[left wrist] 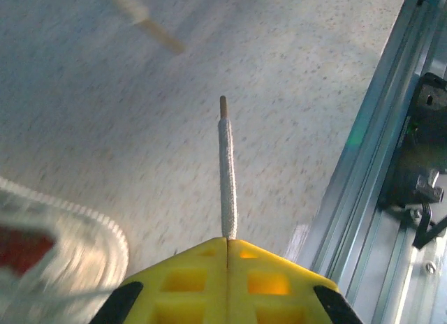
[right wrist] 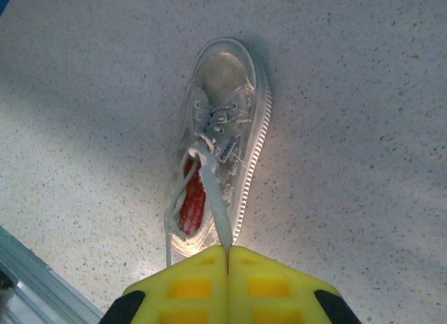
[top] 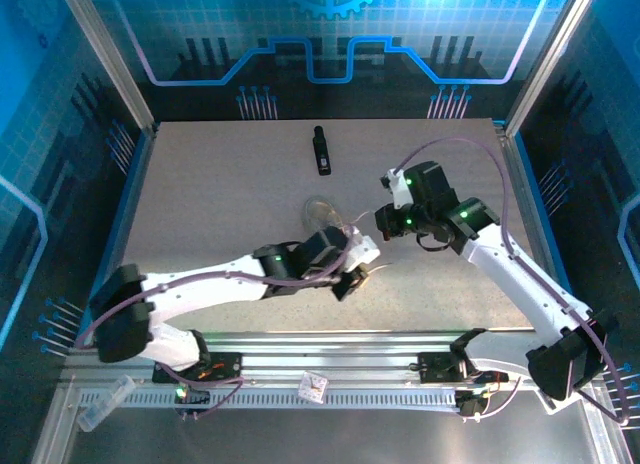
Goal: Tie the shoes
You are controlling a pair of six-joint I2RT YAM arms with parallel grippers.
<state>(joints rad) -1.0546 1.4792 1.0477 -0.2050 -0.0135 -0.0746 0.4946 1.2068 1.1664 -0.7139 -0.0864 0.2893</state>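
Observation:
The off-white shoe (right wrist: 223, 128) lies on the speckled table, toe pointing away, its red lining (right wrist: 193, 198) showing. My right gripper (right wrist: 228, 248) is shut on a flat pale lace (right wrist: 216, 202) that runs taut from the top eyelets into the yellow jaws. My left gripper (left wrist: 228, 240) is shut on the other lace (left wrist: 226, 170), whose tipped end sticks straight out past the fingertips. The shoe (left wrist: 63, 233) is blurred at that view's lower left. From above, the shoe (top: 320, 212) sits mid-table, with the left gripper (top: 355, 274) just near of it and the right gripper (top: 385, 222) at its right.
A slim black bar-shaped object (top: 321, 150) lies at the back of the table. An aluminium rail (top: 330, 344) runs along the near edge, close to the left gripper's right side (left wrist: 370, 163). A small white item (top: 313, 386) rests on the rail.

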